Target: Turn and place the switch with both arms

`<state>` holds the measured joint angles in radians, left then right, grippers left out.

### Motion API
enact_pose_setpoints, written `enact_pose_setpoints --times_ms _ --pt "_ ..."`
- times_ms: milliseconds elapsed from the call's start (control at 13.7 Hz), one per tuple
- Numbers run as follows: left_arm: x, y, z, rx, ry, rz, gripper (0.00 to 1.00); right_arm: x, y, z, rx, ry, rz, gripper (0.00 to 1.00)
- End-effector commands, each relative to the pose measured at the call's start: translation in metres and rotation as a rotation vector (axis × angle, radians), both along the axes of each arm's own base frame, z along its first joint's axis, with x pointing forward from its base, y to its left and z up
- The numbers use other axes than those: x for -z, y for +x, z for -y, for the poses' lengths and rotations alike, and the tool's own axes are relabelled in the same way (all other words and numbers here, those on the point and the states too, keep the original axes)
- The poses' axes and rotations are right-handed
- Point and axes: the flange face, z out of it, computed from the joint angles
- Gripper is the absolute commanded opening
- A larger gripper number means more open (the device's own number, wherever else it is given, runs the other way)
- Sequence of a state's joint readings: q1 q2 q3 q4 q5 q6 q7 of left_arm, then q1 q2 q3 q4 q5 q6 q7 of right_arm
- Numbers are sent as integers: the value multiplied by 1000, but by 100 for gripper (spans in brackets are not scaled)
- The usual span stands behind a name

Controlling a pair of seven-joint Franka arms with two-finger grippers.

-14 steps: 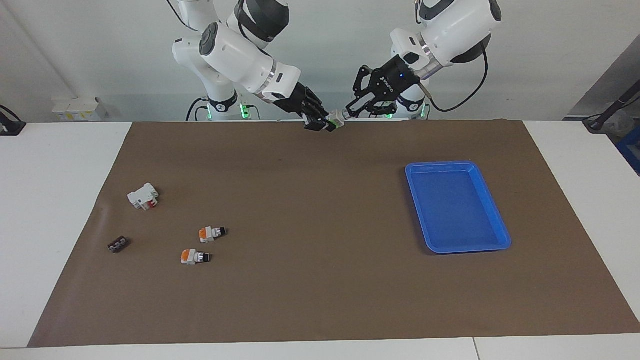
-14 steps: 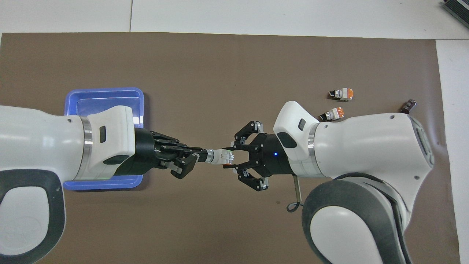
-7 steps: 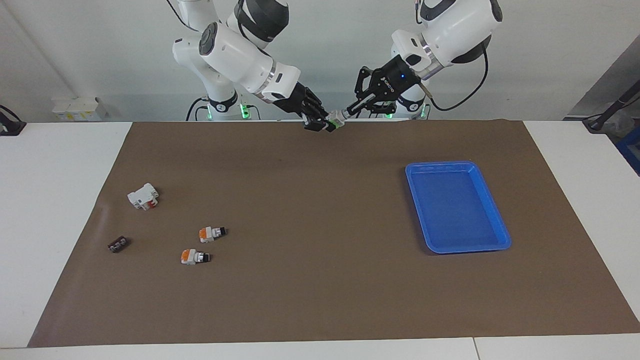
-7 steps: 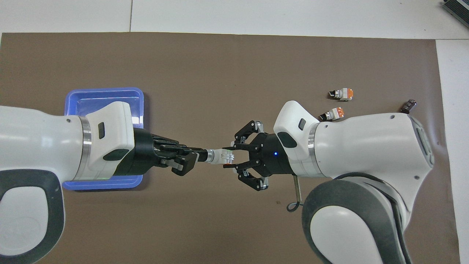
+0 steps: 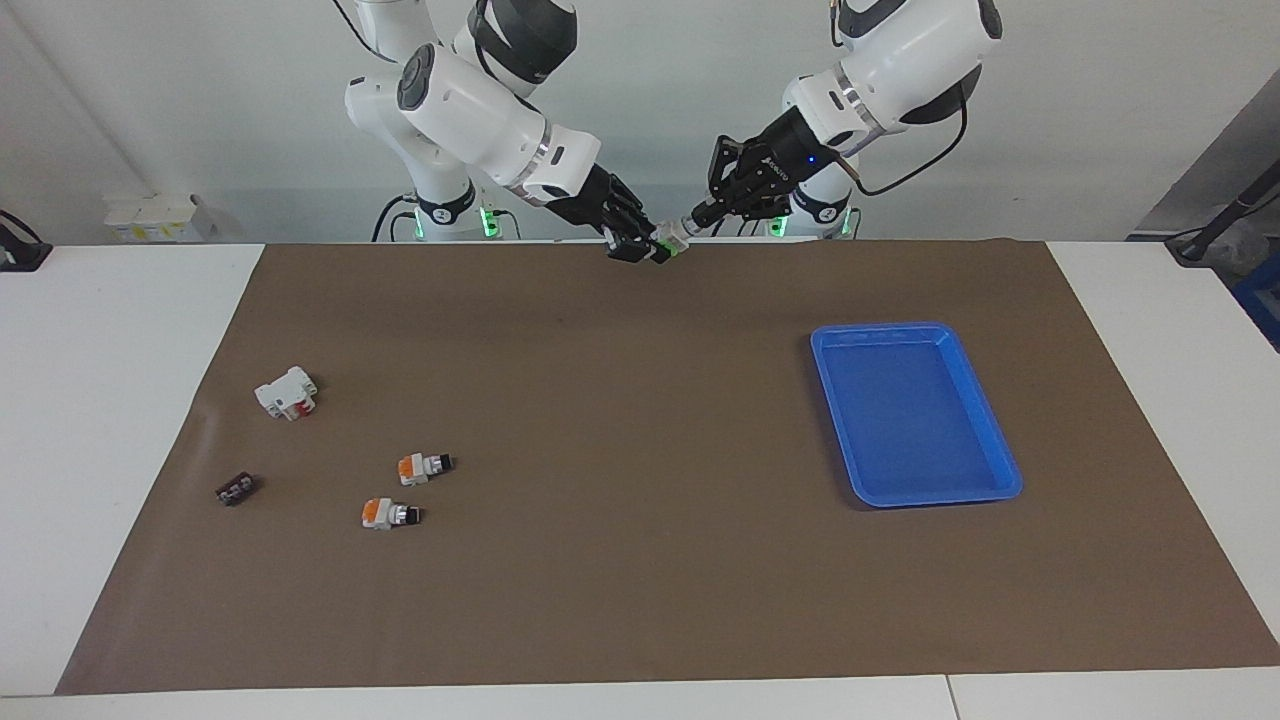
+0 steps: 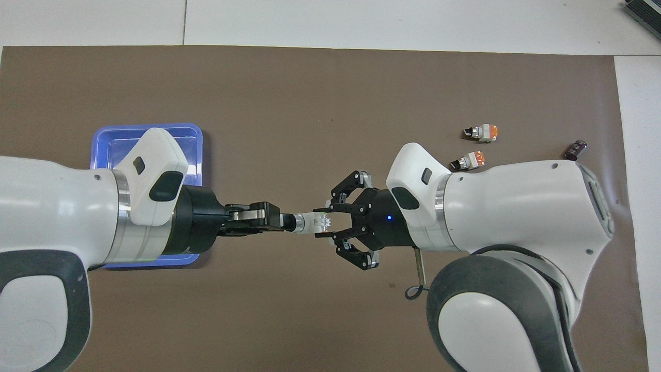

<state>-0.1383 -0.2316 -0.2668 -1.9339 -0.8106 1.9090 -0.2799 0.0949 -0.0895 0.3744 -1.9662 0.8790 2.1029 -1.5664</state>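
While the switch (image 5: 668, 240) hangs in the air over the middle of the counter's (image 5: 640, 560) edge nearest the robots, the right end effector (image 5: 640, 247) clamps its white-and-green body and the left end effector (image 5: 697, 218) pinches the knob tip. To turn well, the right arm should hold rigid while the left wrist rolls about the knob's own axis — no pull, no sideways drift. Against a second ago, the left wrist has rolled roughly a tenth of a turn, its fingers now edge-on from overhead — the tray (image 5: 985, 420) sits unchanged at four o'clock from the switch.
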Motion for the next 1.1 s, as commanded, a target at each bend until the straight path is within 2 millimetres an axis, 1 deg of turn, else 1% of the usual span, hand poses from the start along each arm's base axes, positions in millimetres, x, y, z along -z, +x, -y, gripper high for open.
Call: enact_pose_setpoints --times_ms 0,220,293,440,513,659,879,1026 --pt "-4 -22 16 -167 4 -185 0 -4 1 -3 32 16 5 0" --pt "-8 -18 32 -457 -31 -324 0 -5 1 -4 32 17 6 0" --pt "-10 -15 33 -542 -53 -358 0 -4 0 -4 31 16 4 0" --pt "-9 -10 31 -710 -74 -488 0 -4 0 -4 31 16 4 0" --pt "-10 -7 26 -765 -82 -521 0 -5 1 -4 32 17 6 0" --pt "-6 -6 24 -856 -68 -593 0 -5 1 -4 32 17 4 0" --pt "-5 -6 22 -913 -62 -649 0 -4 0 -4 31 16 3 0" --pt "-3 1 12 -974 -69 -691 0 -4 0 -4 32 16 3 0"
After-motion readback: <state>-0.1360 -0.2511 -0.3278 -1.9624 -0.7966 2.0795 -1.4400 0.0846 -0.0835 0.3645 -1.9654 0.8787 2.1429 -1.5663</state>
